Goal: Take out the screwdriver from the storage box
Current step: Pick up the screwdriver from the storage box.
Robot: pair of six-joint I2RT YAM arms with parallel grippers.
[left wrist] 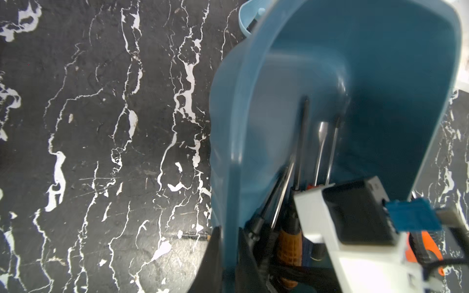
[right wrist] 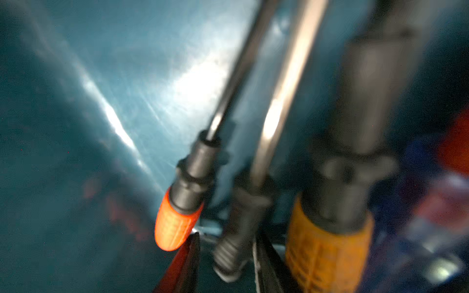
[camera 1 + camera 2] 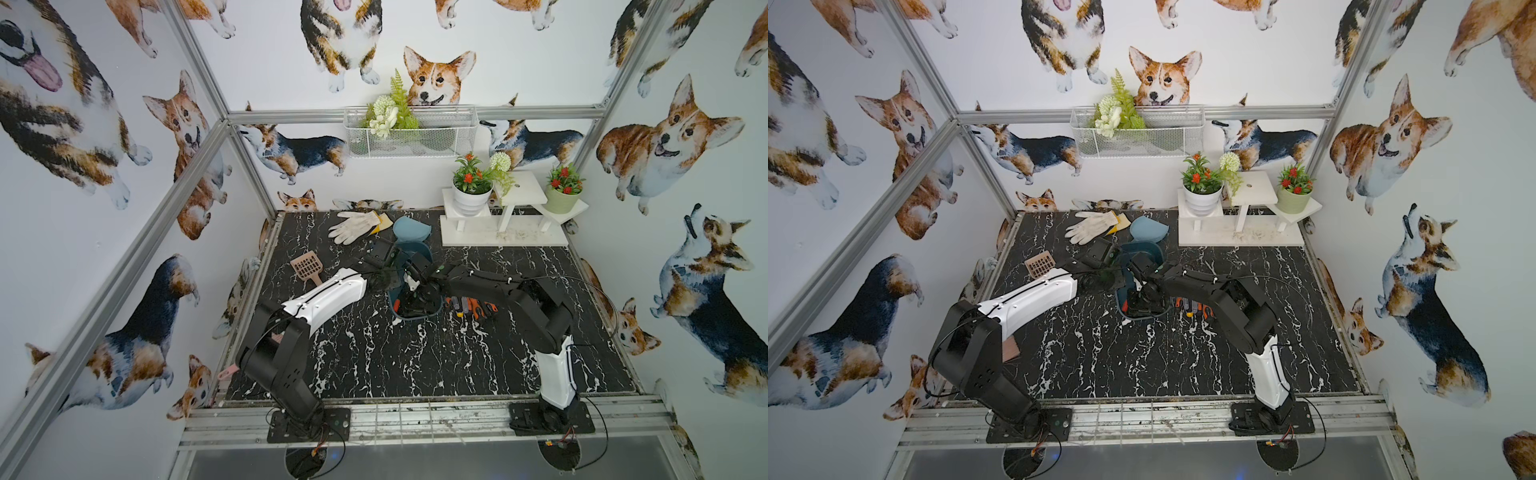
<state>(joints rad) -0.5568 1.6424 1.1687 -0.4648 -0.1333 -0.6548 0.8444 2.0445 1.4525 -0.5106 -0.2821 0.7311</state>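
Screwdriver between jaws of right gripper

A white fabric glove lies at the far edge of the black, white-veined marble counter, just beside a light blue plastic dustpan. A brown slotted plastic scoop lies nearer the left edge. A white stepped stand carries potted flowers below a white wire mesh basket.

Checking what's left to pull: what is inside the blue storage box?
Screwdrivers side by side in the storage box: orange, grey and yellow handles show. The right gripper reaches in among them; it covers part of the floor, so the full count is hidden.
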